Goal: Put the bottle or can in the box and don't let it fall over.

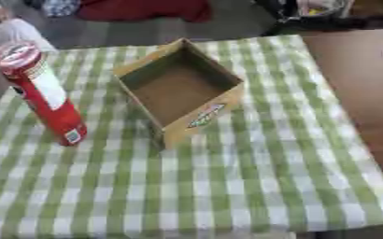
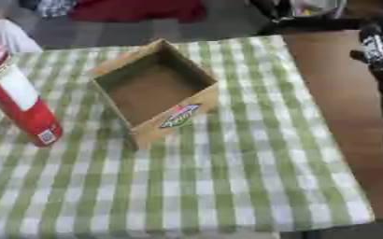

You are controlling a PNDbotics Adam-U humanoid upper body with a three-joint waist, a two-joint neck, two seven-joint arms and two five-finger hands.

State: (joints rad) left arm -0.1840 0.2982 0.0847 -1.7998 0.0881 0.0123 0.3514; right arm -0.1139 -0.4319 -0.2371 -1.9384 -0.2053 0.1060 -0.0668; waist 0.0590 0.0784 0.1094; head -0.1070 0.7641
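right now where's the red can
The red can stands upright on the checked tablecloth at the robot's left, just left of the open cardboard box and apart from it.

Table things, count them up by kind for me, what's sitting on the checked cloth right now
Tall red cans: 1, upright, left of the box
Open cardboard boxes: 1, nothing inside
Total: 2, both on the green checked cloth
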